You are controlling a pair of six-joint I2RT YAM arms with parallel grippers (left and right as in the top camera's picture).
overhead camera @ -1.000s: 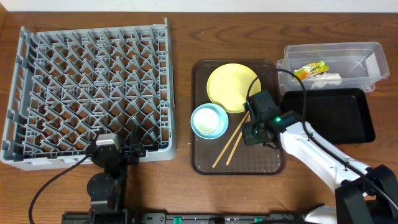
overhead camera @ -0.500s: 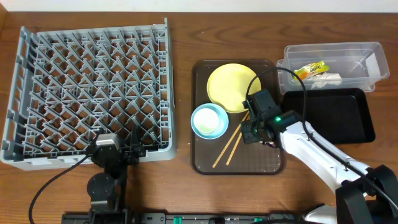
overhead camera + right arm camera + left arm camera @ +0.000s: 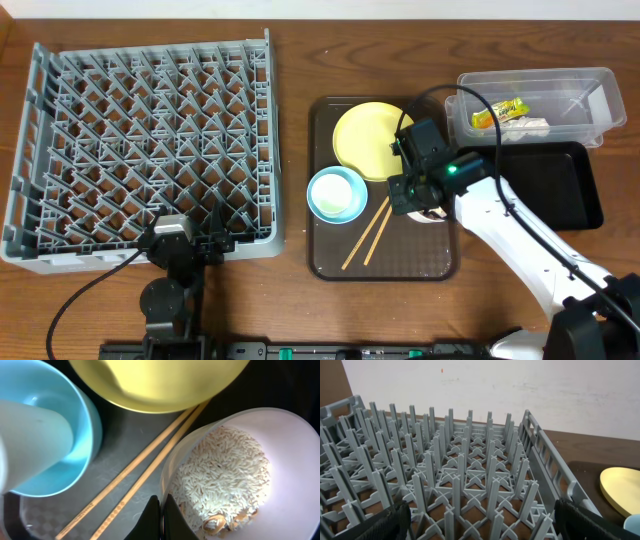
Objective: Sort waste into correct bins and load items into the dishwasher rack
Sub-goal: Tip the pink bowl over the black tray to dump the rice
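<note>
Right gripper [image 3: 160, 516]: pinched shut on the rim of the white bowl [image 3: 285, 450].
White bowl: at the right side of the brown serving tray [image 3: 330, 255], holding rice scraps [image 3: 225, 475].
Chopsticks [image 3: 140, 477]: just left of the bowl, side by side, diagonal.
Light blue bowl [image 3: 336, 193]: left of the chopsticks; yellow plate [image 3: 370, 140] beyond, at the tray's far end.
Bins: clear tub [image 3: 590, 90] far right, snack wrapper [image 3: 500, 111] inside; black tray [image 3: 545, 190] just near of it.
Left gripper [image 3: 213, 238]: jaws wide, empty, at the near edge of the dishwasher rack [image 3: 140, 130].
</note>
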